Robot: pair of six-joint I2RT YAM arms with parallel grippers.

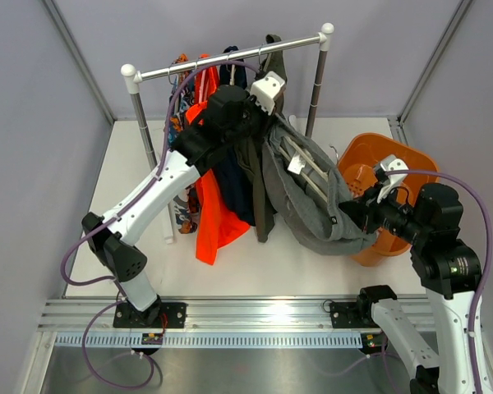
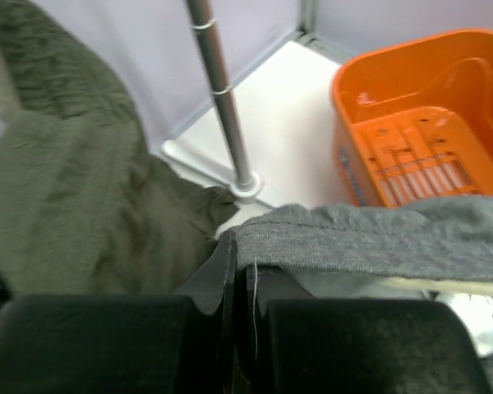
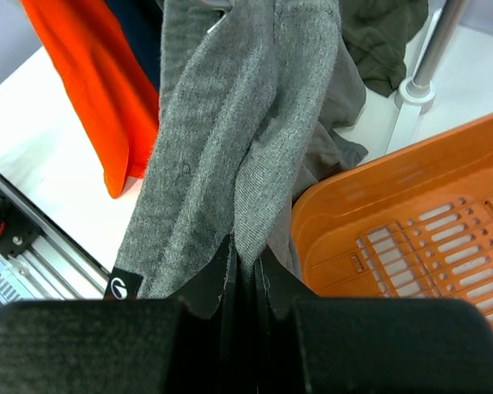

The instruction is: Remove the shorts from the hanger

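The mid-grey shorts [image 1: 312, 201] are stretched from the rack down toward the basket, with a white hanger [image 1: 300, 164] still inside them. My left gripper [image 1: 267, 123] is up at the rack, shut on the grey shorts' top edge [image 2: 353, 234]. My right gripper [image 1: 355, 217] is shut on their lower part [image 3: 230, 139], where a small dark label [image 3: 120, 287] shows. The dark olive-green shorts [image 1: 263, 180] hang on the rack just left of the grey pair, and also show in the left wrist view [image 2: 66, 205].
A metal clothes rack [image 1: 230, 61] holds an orange pair [image 1: 214, 222], a navy pair [image 1: 234, 185] and patterned garments. An orange basket [image 1: 411, 160] stands at the right, right beside my right gripper. The rack's right post [image 2: 222, 98] stands close behind the grey shorts.
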